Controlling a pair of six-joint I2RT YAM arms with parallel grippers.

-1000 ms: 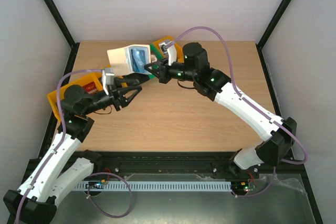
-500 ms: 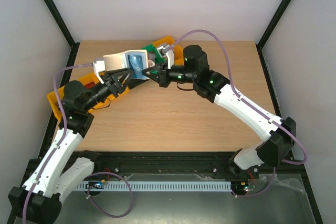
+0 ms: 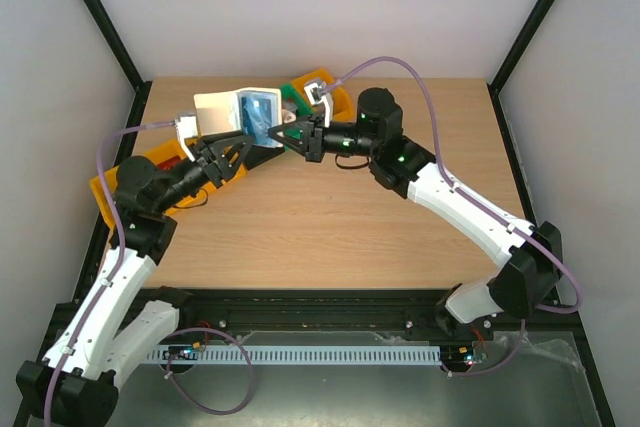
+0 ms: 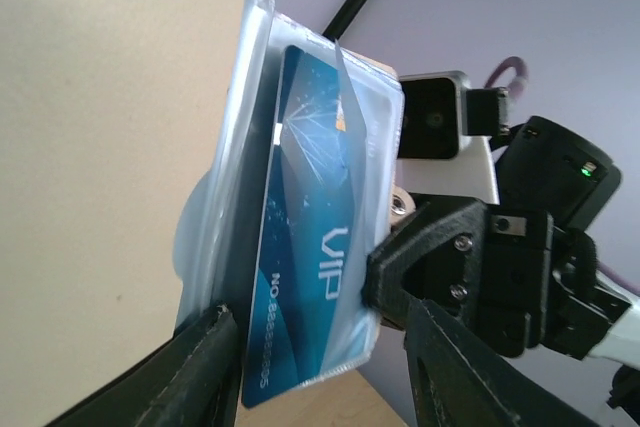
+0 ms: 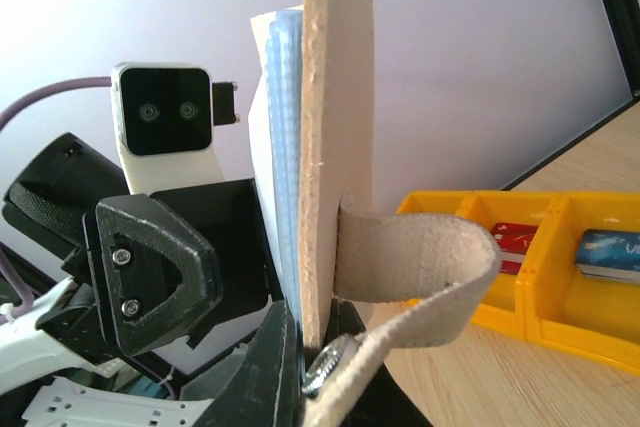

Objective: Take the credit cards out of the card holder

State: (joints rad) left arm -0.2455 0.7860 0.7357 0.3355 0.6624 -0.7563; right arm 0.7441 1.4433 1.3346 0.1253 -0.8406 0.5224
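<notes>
The card holder (image 4: pixel 120 147) runs off the top and left edges of the left wrist view, the blue credit card (image 4: pixel 300 327) sits partly tucked inside it, and the yellow bin (image 5: pixel 560 317) is cut off by the right wrist view's edge.

You've got the card holder (image 5: pixel 336 147) standing on edge in the right gripper's (image 3: pixel 280 134) jaws. The credit card (image 4: pixel 305 277) pokes from its pocket, down between the left gripper's (image 4: pixel 320 367) jaws. The bin (image 5: pixel 545 319) sits right of the right jaws, further off.
</notes>
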